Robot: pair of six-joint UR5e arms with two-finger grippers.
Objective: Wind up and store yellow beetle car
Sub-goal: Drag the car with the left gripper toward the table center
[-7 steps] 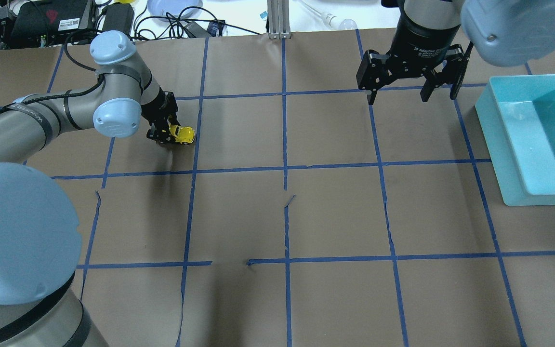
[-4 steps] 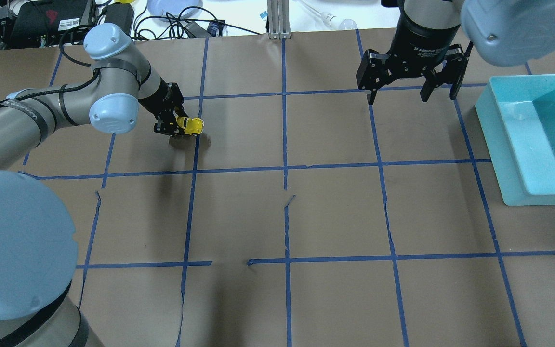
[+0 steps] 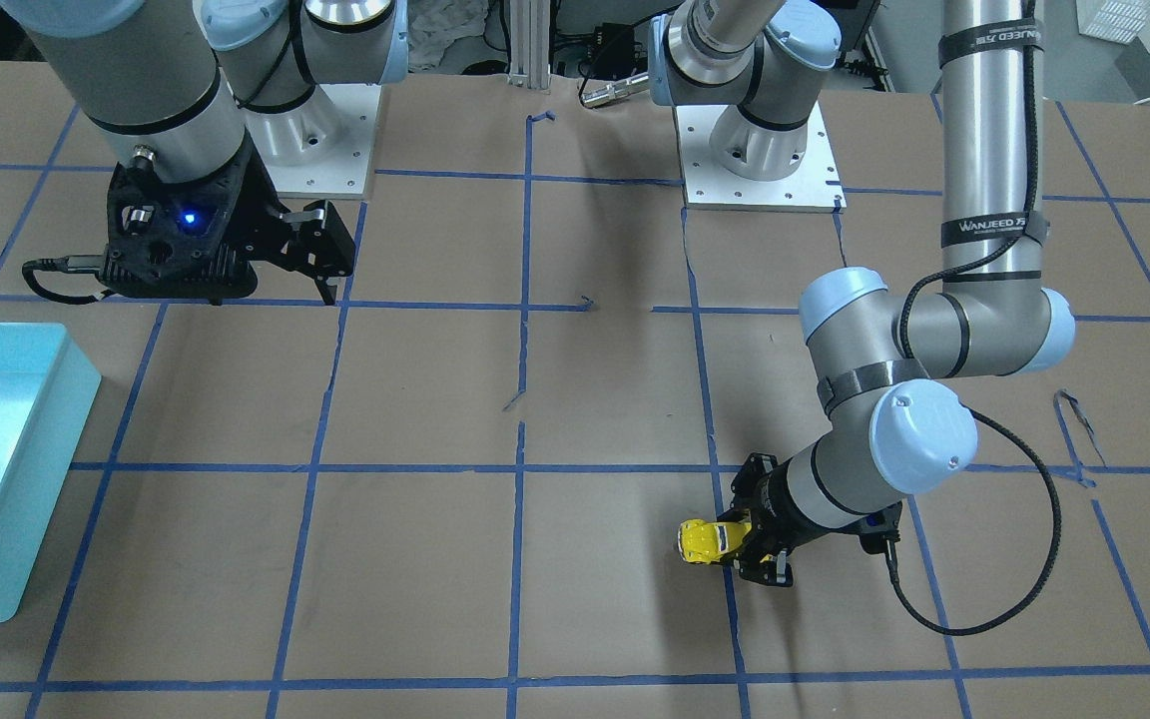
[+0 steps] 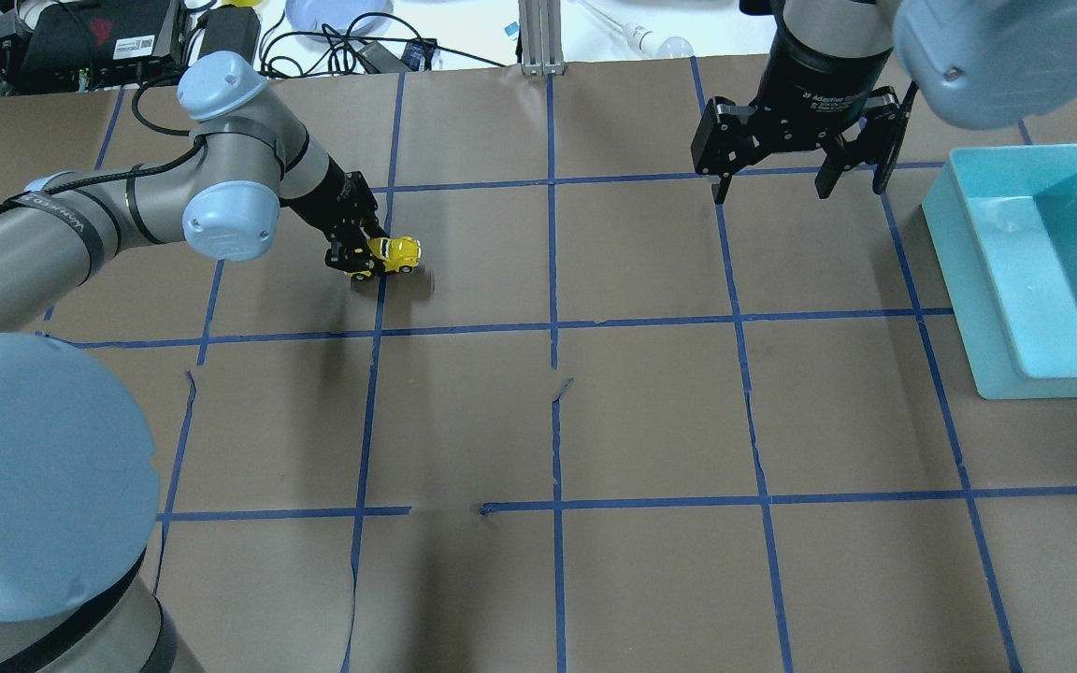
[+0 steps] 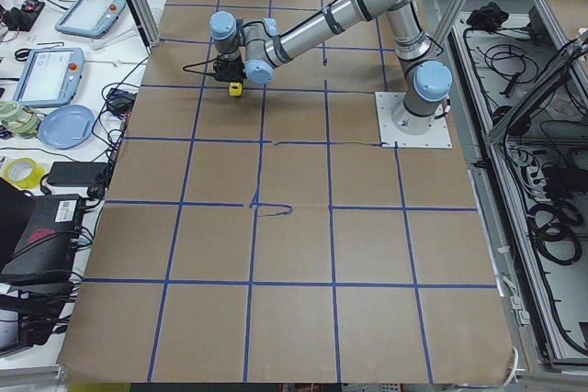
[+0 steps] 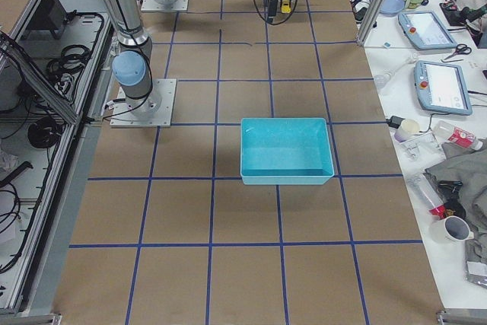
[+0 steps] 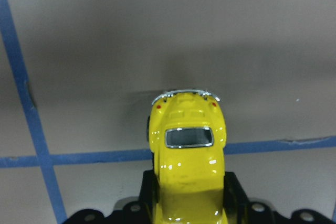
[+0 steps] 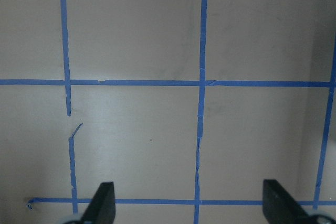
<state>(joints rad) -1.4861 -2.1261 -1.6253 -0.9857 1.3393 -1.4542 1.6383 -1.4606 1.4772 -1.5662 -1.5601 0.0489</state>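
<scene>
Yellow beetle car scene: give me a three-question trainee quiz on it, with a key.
1. True or false: the left gripper is shut on the small glossy yellow beetle toy car.
2. Pick one. The right gripper is: A) shut on the car; B) open above the brown paper-covered table; C) shut, holding nothing.
3. Fill in: the open turquoise plastic bin sits on the robot's ____ side of the table.
Key: 1 true; 2 B; 3 right.
</scene>
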